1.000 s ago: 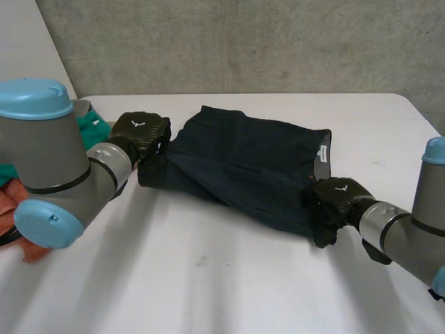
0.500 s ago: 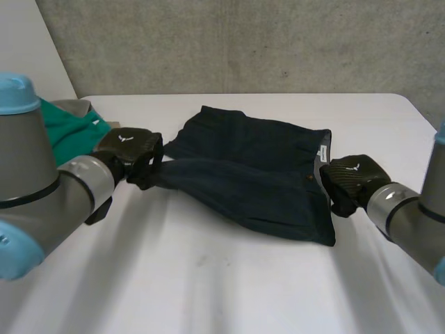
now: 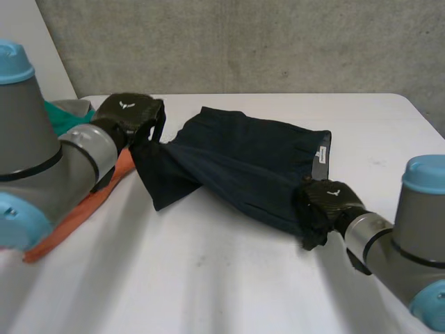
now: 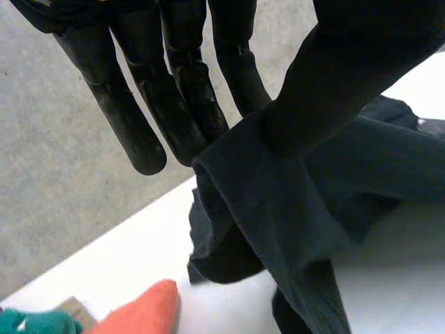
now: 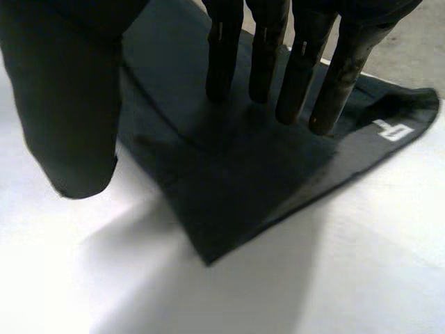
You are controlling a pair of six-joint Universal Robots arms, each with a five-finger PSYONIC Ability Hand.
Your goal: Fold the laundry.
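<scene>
Dark navy shorts (image 3: 243, 167) lie across the middle of the white table (image 3: 208, 285), waistband with a white label (image 3: 322, 154) to the right. My left hand (image 3: 132, 118) holds the left end of the shorts a little off the table. In the left wrist view the thumb (image 4: 327, 83) pinches a fold of the shorts (image 4: 292, 209) against straight fingers (image 4: 181, 76). My right hand (image 3: 323, 203) rests on the near right corner. Its straight fingers (image 5: 292, 69) lie flat on the shorts (image 5: 236, 181), and the thumb (image 5: 69, 104) stands apart beside the cloth's edge.
An orange cloth (image 3: 83, 209) and a green garment (image 3: 66, 115) lie at the table's left side under my left arm. A concrete wall rises behind the far edge. Bare table stretches along the front.
My left hand has risen and drawn back with the shorts' left end, so that end now hangs from it. My right hand has moved from the right edge onto the near right corner.
</scene>
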